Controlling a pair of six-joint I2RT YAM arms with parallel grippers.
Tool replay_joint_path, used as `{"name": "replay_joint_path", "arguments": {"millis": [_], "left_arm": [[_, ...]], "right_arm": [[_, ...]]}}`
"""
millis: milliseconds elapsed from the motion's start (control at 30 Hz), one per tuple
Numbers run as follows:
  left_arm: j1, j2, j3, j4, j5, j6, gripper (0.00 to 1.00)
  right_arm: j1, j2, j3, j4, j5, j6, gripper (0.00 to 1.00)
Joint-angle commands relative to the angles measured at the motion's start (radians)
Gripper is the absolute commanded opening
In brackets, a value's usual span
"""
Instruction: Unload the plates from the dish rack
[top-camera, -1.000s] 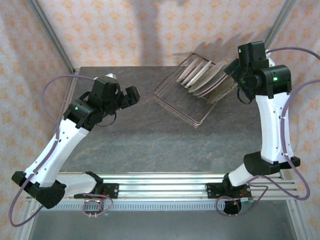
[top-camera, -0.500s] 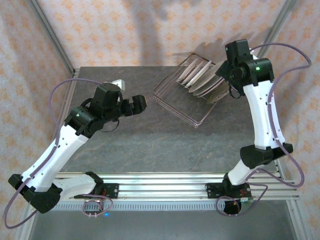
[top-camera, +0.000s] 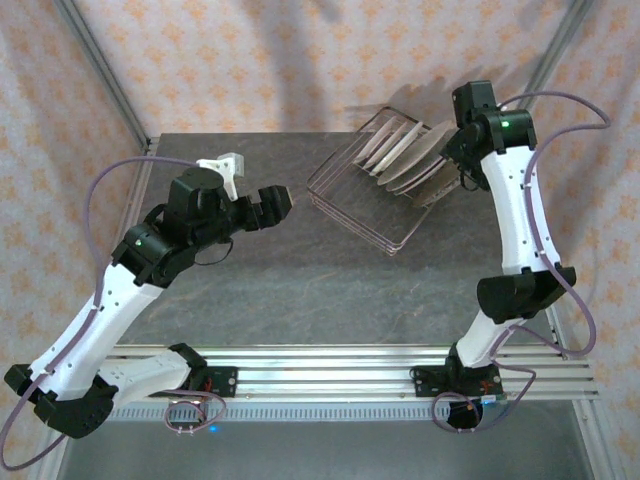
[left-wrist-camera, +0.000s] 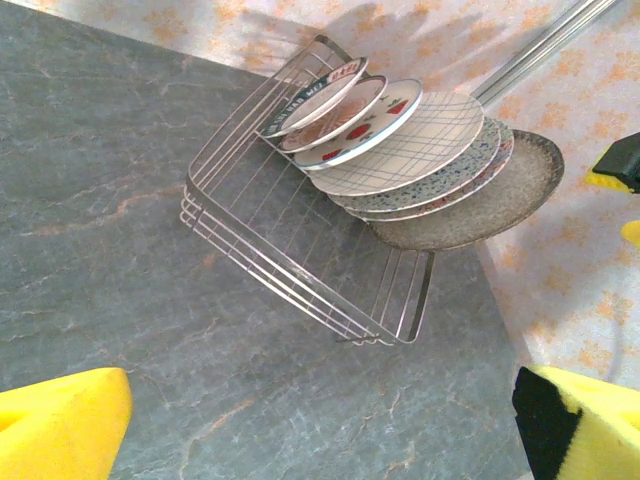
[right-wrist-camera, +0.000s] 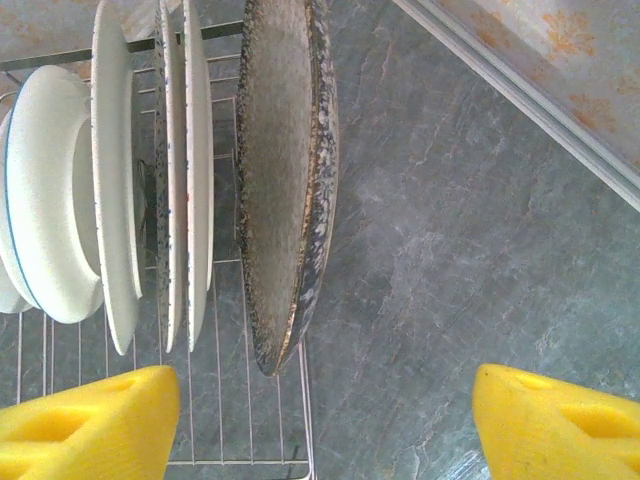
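grey marbled table (top-camera: 300, 290) enclosed by walls of pale wallpaper (top-camera: 250, 60) with an orange motif; both arms are mounted on an aluminium rail (top-camera: 330, 365) along the near edge.

dish rack (top-camera: 350, 200): a wire basket resting on the table at the far right, turned diagonally to the table edges. plates (top-camera: 405, 155) stand on edge in a leaning row, grouped in the end of the rack nearest the back right corner.

in the left wrist view the dish rack (left-wrist-camera: 290, 250) shows its open wire floor in front of the row. in order from the far side come rimmed and red-patterned plates, a plaid plate (left-wrist-camera: 410, 150), two finely patterned ones, and last the large speckled plate (left-wrist-camera: 470, 205), which overhangs the rack's end.

left gripper (top-camera: 278, 200): held over the middle-left of the table, well apart from the rack and pointing toward it. its yellow-padded fingers (left-wrist-camera: 60, 425) are spread wide with nothing between them.

right gripper (right-wrist-camera: 325, 425): at the plate end of the rack, on the speckled plate's side. its yellow fingers (right-wrist-camera: 560, 420) are spread. the speckled plate (right-wrist-camera: 285, 190) is seen edge-on, its lower rim reaching about level with the fingertips, nearer one finger than the other. no contact between finger and plate is visible.
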Motion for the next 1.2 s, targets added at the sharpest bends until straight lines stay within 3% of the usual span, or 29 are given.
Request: {"name": "replay_joint_path", "arguments": {"millis": [0,433,1167], "left_arm": [[-0.011,-0.008,0.026,0.033,0.019,0.034,0.98],[-0.011,0.016,0.111,0.065,0.043,0.071,0.98],[-0.018,0.01,0.105,0.133,0.072,0.067,0.97]], "right_arm": [[-0.017,0.006,0.009,0.016,-0.012,-0.016,0.75],[-0.05,0.078,0.058,0.023,-0.024,-0.018,0.72],[-0.093,0.209,0.121,0.012,-0.059,-0.066,0.74]]}}
